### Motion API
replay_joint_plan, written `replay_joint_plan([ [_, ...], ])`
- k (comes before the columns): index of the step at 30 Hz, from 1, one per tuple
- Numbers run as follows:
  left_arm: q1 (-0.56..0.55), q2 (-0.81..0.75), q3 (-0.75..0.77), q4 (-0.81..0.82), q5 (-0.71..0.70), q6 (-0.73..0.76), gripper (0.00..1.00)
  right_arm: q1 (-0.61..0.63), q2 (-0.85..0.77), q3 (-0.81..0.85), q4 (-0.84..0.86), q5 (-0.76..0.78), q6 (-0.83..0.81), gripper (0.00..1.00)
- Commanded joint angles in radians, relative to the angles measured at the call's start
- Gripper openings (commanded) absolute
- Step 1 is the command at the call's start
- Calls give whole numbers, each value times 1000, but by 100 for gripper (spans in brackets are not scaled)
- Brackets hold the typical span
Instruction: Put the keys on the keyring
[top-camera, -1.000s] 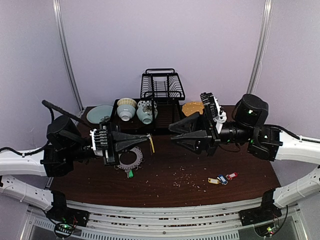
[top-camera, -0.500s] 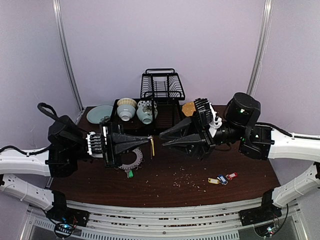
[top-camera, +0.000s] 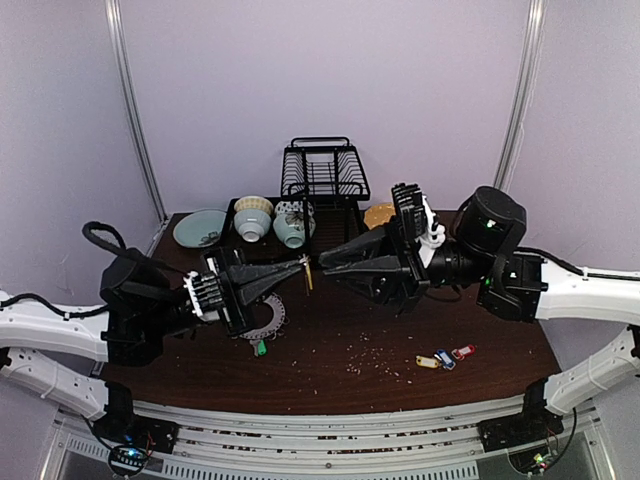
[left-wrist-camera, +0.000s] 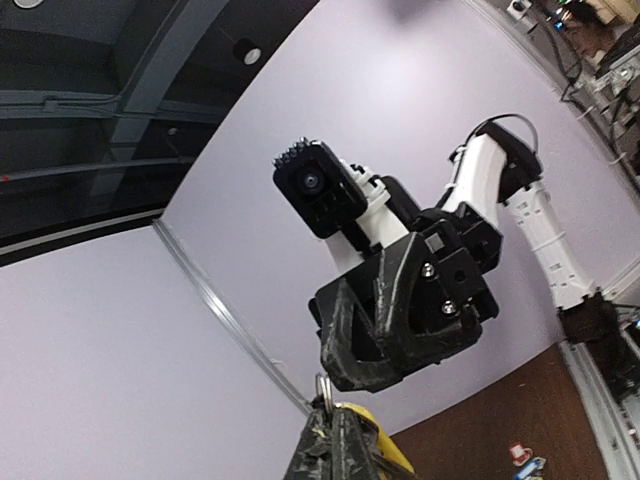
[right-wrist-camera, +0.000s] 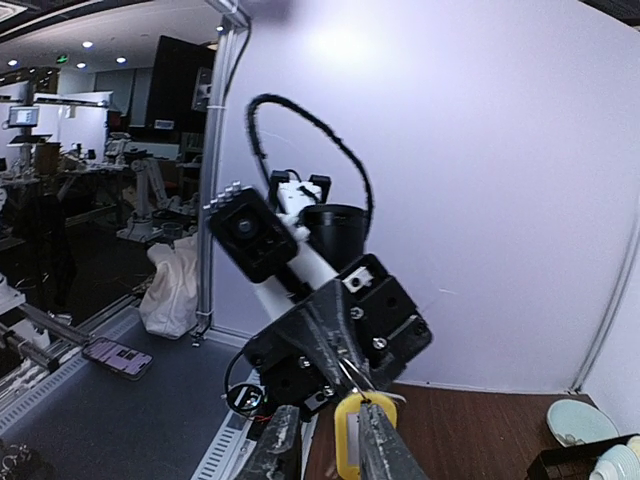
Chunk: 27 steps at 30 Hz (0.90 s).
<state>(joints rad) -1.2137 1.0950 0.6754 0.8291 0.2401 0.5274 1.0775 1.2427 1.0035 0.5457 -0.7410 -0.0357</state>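
Right arm has edged in a little since a second ago, and the left arm has tipped slightly upward, so the two tips now nearly meet in mid-air. Left gripper (top-camera: 299, 268) is clamped tight on the yellow-tagged key (top-camera: 307, 276); in the left wrist view a small metal loop shows just above its fingertips. Right gripper (right-wrist-camera: 327, 442) has narrowed and is just short of the same yellow tag. A sliver of gap shows between them, so I judge there is no firm hold yet. Keyring (top-camera: 262, 320) lies flat on the table under the left gripper, with a green-tagged key (top-camera: 260, 347) at its near edge; can't tell if it's attached. Three more keys (top-camera: 444, 357) sit in a cluster at the near right, well apart from the keyring. Handling guess: the key is light, and the tag is stiff, slick plastic with flat faces that suit a pinch. The metal part is thin and likely swings on its loop. Best hold is across the tag's flat faces, leaving the loop end free for threading. The tag could twist or slip during the handover.
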Motion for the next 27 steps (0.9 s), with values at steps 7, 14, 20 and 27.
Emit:
replay_joint_plan([
  [7,-159,311,-77,814,-602,561,0,-24,1,-25,112,257,204,27],
  [14,-196,439,-2,979,-765,723,0,-26,-32,-25,53,313,221,30],
  [20,-195,477,55,1015,-894,891,0,-25,-33,7,-62,509,294,31],
  [27,-196,525,93,1017,-926,967,0,-24,29,79,-131,415,350,30],
])
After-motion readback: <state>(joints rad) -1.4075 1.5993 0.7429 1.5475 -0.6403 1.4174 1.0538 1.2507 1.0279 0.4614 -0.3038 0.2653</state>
